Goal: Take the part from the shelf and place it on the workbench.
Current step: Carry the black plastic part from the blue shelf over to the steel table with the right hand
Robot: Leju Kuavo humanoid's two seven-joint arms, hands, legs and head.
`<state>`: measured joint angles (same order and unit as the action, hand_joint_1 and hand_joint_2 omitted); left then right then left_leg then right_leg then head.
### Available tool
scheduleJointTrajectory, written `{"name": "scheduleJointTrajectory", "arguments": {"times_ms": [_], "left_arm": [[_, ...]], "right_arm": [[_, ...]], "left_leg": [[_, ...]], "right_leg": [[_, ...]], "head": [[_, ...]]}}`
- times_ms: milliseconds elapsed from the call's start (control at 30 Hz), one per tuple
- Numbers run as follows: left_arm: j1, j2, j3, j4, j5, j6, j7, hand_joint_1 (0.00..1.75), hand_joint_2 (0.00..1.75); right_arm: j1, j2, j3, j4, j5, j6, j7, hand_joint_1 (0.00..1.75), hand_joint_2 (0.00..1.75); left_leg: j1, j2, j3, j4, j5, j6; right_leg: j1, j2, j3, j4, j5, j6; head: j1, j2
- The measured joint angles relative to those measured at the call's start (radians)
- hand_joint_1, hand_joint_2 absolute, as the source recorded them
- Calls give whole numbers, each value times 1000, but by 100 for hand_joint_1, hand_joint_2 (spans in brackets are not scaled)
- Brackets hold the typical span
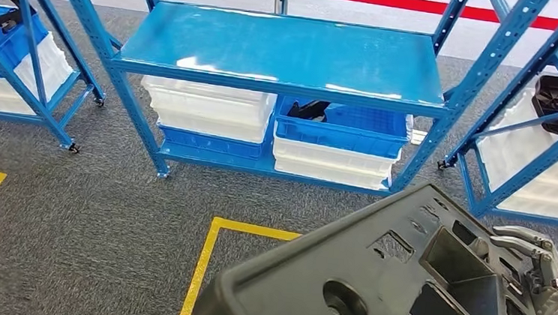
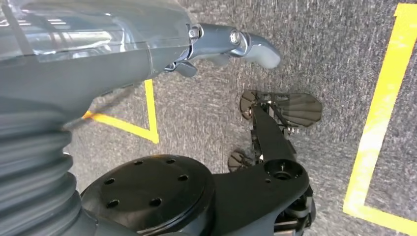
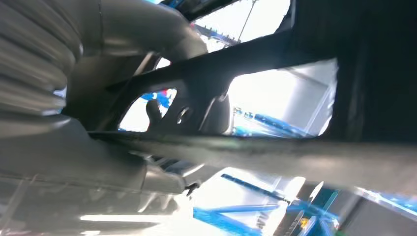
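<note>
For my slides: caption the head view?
Right hand carries a black part away from blue shelves.

The right hand is held raised, its fingers curled over the edge of the part. The left hand is hung low (nothing gripped, thumb extended).

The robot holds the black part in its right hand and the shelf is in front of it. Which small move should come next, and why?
Probably a turn away from the blue shelf, keeping the grip. The right hand already holds the black part clear of the shelf, above the grey carpet, and no workbench shows ahead. The left hand hangs beside the body with nothing in it.
</note>
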<state>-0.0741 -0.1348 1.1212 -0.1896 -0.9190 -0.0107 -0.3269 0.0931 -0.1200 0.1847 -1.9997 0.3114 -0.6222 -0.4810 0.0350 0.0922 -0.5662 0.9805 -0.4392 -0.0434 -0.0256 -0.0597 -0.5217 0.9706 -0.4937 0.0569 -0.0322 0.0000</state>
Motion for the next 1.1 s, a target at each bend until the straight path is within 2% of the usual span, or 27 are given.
{"name": "scheduleJointTrajectory", "arguments": {"times_ms": [33,67,100,133,200,233,267,300,333,400,467,500,567,633,667,733,767,800,833,867,933,967,1000,1033,1100], "left_arm": [[0,0,0,0,0,0,0,0,175],[-1,0,0,0,0,0,0,0,175],[-1,0,0,0,0,0,0,0,175],[-2,0,0,0,0,0,0,0,175],[1,1,0,0,0,0,0,0,175],[3,1,0,0,0,-1,0,0,175],[4,1,1,0,0,-1,0,0,175],[5,2,2,0,0,-1,0,0,175],[5,2,3,0,0,-1,-1,0,175],[4,4,5,0,0,-1,-1,0,175],[4,2,6,1,0,-1,-1,0,175],[5,0,6,2,-1,-1,-1,0,175],[5,-1,6,2,-1,-1,0,0,175],[5,0,8,2,-2,0,0,0,175],[5,0,8,2,-2,0,0,0,175],[4,0,11,2,-2,0,0,0,175],[4,0,12,2,-2,0,0,0,175],[4,0,14,1,-3,0,0,0,175],[4,0,14,1,-3,0,0,0,175],[3,0,14,1,-3,0,0,0,175],[2,-1,15,1,-3,0,0,0,175],[2,-1,15,1,-4,0,0,0,175],[1,-2,15,1,-4,0,0,0,175],[1,-2,15,1,-4,0,0,0,175],[0,-1,15,0,-5,0,1,0,175]], "right_arm": [[0,0,0,0,0,0,0,110,175],[0,0,0,0,0,0,0,110,175],[0,0,0,0,0,0,0,110,175],[-1,0,0,0,0,0,-1,110,175],[-4,1,-1,0,0,3,-1,110,175],[-5,2,-1,0,0,4,-1,110,175],[-5,2,0,0,0,5,-1,110,175],[-5,3,0,0,0,6,-1,110,175],[-5,3,0,0,0,6,-1,110,175],[-6,3,0,0,0,6,-1,110,175],[-9,3,0,0,0,6,0,110,175],[-11,4,0,0,0,6,-1,110,175],[-12,4,1,0,0,7,-1,110,175],[-13,4,2,0,-1,7,-1,110,175],[-14,4,1,0,-1,7,-1,110,175],[-16,4,2,0,-2,7,-1,110,175],[-16,4,2,0,-2,7,-1,110,175],[-16,4,2,0,-4,7,-1,110,175],[-15,4,2,0,-5,7,-1,110,175],[-16,4,2,0,-5,7,-1,110,175],[-17,4,2,-1,-6,7,-1,110,175],[-18,4,2,-1,-6,7,-1,110,175],[-19,4,2,-1,-6,7,-1,110,175],[-19,4,1,-1,-6,7,-1,110,175],[-16,4,0,-1,-6,7,-1,110,175]], "left_leg": [[-1,8,1,-1,1,-4],[1,11,3,-1,-2,-9],[4,1,1,9,-13,-12],[6,-19,-8,37,-37,-14],[4,-70,-55,161,-114,-12],[2,-84,-83,234,-149,-11],[1,-90,-103,288,-168,-11],[1,-91,-107,305,-166,-12],[3,-92,-94,284,-146,-13],[12,-107,-32,163,-86,-19],[23,-139,10,68,-62,-24],[24,-149,12,55,-65,-23],[21,-140,3,60,-67,-13],[15,-124,0,65,-69,0],[12,-115,1,65,-70,7],[3,-97,1,64,-72,17],[-1,-87,1,64,-72,19],[-6,-79,2,63,-73,21],[-10,-72,4,63,-74,23],[-15,-66,6,62,-75,26],[-24,-54,12,61,-78,29],[-27,-49,13,60,-79,30],[-28,-43,12,60,-80,29],[-30,-36,11,58,-79,28],[-31,-29,15,57,-83,23]], "right_leg": [[3,9,-4,1,2,-7],[-1,17,-6,0,4,-15],[-4,26,-6,-2,7,-21],[-8,33,-6,-4,11,-30],[-10,46,-7,-5,14,-42],[-9,53,-7,-4,14,-46],[-8,61,-8,-3,14,-47],[-8,71,-8,-1,13,-47],[-10,81,-8,2,12,-44],[-16,99,-7,10,5,-33],[-13,116,-14,23,1,-18],[-10,123,-19,26,4,-12],[-9,131,-30,27,12,-3],[-9,111,-51,57,-6,1],[-8,95,-74,103,-30,2],[-3,73,-146,247,-91,1],[0,71,-179,310,-111,-2],[3,71,-196,343,-113,-5],[7,70,-194,335,-96,-12],[14,68,-171,287,-63,-22],[35,47,-101,146,0,-55],[45,35,-75,93,14,-69],[52,26,-62,63,15,-79],[55,25,-59,54,10,-83],[46,34,-54,39,13,-81]], "head": [[-1,0],[-4,0],[-6,0],[-10,0],[-20,0],[-24,0],[-27,0],[-29,0],[-31,0],[-37,0],[-44,0],[-42,0],[-29,0],[-17,0],[-11,0],[0,0],[2,0],[3,0],[4,0],[5,0],[6,0],[6,0],[6,0],[5,0],[6,0]]}}
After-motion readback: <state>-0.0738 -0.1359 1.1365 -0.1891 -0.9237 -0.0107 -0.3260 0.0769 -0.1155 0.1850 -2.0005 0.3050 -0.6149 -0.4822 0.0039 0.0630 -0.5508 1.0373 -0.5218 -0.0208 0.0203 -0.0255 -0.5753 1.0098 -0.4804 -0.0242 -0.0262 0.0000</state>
